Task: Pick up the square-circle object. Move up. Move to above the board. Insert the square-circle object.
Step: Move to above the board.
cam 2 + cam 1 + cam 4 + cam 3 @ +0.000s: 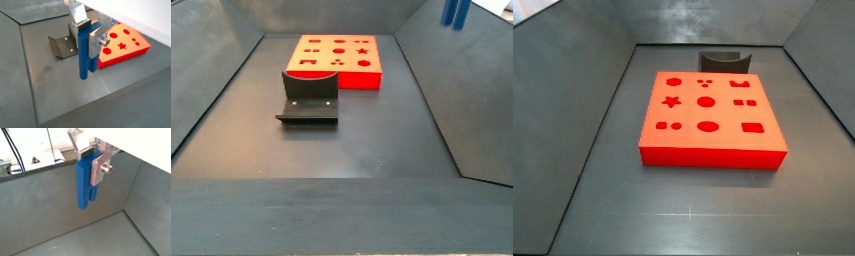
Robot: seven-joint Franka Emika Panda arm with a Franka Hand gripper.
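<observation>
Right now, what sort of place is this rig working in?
Likely a lab test enclosure: plain grey walls, a red board of cut-out shapes, a fixture, and the pincer with its blue fingers closed.

The red board [711, 117] lies flat on the dark floor [660, 210], its top cut with circles, a star, squares, an oval and dots. Just behind it stands the dark fixture [722, 60]. The gripper is in sight.
</observation>
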